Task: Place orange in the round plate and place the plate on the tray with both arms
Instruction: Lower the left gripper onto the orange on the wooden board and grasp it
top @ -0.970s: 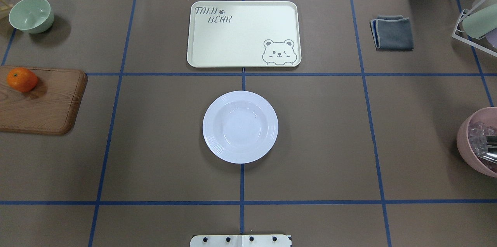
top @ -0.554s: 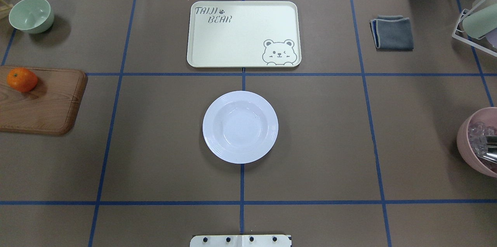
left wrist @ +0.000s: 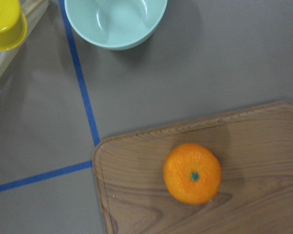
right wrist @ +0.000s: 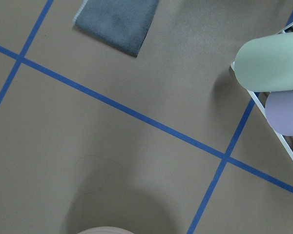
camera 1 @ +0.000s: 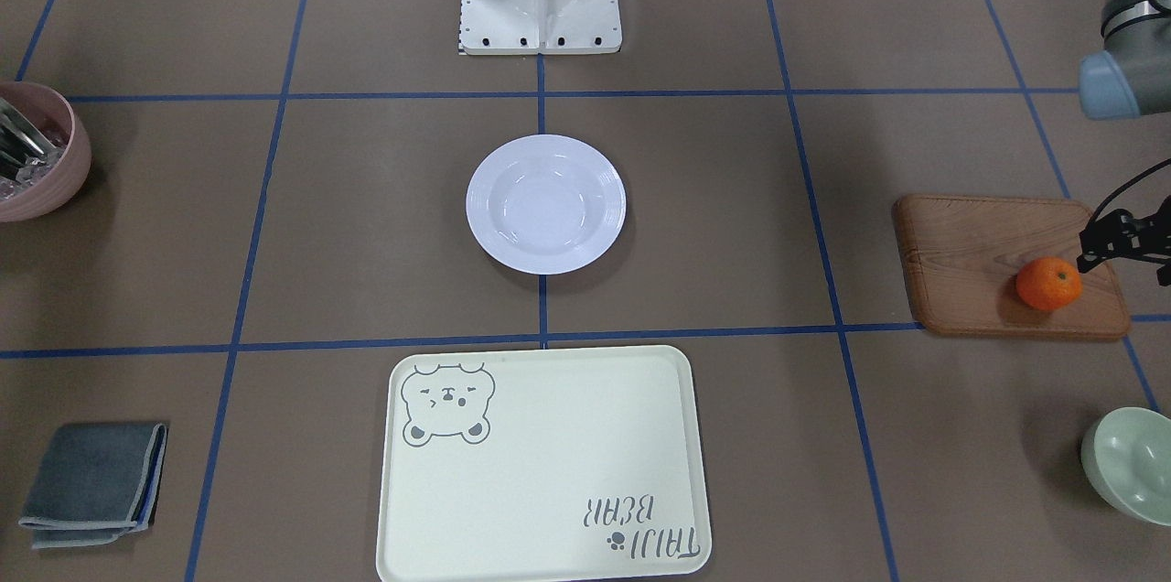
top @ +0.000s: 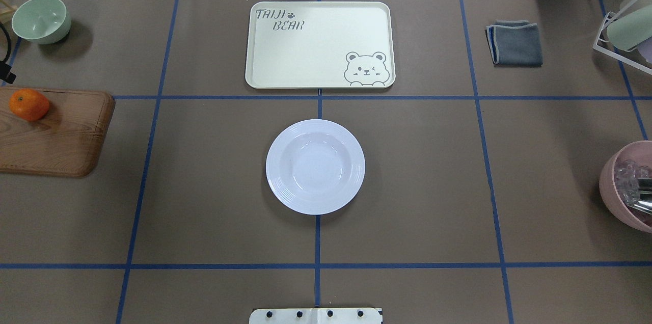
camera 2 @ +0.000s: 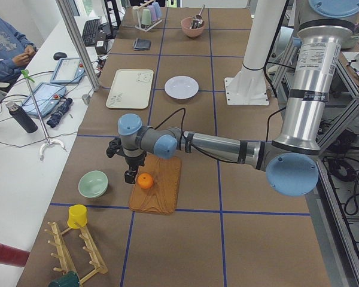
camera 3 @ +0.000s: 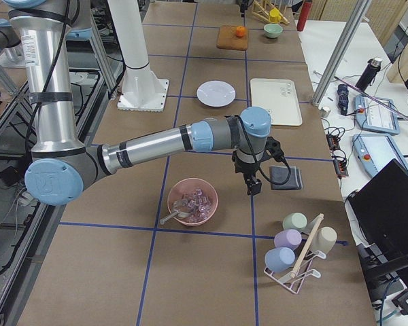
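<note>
The orange [top: 29,104] lies on the far left end of a brown wooden board [top: 61,140], by itself. In the left wrist view the orange [left wrist: 192,173] sits just below centre with no fingers showing. My left gripper [camera 2: 130,174] hangs right beside and above the orange [camera 2: 145,180]; it is open. The white round plate [top: 315,166] stands empty at the table's centre. Beyond it lies the cream bear tray [top: 320,45], also empty. My right gripper [camera 3: 253,185] hovers between a pink bowl and a grey cloth, and it is open.
A mint-green bowl [top: 41,19] stands behind the board. A pink bowl [top: 629,186] with utensils, a folded grey cloth [top: 514,43] and a rack of cups [top: 626,28] occupy the right side. A yellow cup [left wrist: 5,27] and wooden rack lie past the mint bowl.
A black part of the left arm with its cable has come into the overhead view at the left edge, just above the orange. Orange, plate and tray have not moved.
</note>
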Controlling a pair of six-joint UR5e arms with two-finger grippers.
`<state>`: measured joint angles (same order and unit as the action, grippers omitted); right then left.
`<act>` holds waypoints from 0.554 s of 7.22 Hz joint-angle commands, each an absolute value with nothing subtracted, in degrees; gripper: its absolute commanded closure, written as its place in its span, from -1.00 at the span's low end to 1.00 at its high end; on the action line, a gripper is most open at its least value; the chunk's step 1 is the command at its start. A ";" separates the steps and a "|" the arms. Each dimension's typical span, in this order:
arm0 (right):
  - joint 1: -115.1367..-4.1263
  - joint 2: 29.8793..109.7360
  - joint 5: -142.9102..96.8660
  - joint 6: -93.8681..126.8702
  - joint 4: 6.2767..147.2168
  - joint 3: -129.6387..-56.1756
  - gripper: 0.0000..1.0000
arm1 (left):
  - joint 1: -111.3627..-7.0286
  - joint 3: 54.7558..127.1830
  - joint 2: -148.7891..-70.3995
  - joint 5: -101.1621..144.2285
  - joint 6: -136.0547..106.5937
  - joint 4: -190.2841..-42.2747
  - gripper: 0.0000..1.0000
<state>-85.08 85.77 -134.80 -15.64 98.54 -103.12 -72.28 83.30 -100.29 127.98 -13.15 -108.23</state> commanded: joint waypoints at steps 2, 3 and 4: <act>-85.08 85.69 -134.91 -15.56 98.53 -103.45 -1.00 | -68.56 81.83 -100.20 127.88 -16.09 -110.83 -0.94; -85.08 85.69 -134.91 -15.56 98.53 -103.45 -1.00 | -68.29 81.91 -100.20 127.97 -16.08 -111.09 -0.94; -85.08 85.69 -134.91 -15.56 98.53 -103.36 -1.00 | -68.38 81.74 -99.93 128.06 -15.56 -112.49 -0.95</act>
<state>-85.08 85.69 -134.91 -15.56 98.52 -103.41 -68.50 81.88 -100.17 127.95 -15.97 -111.29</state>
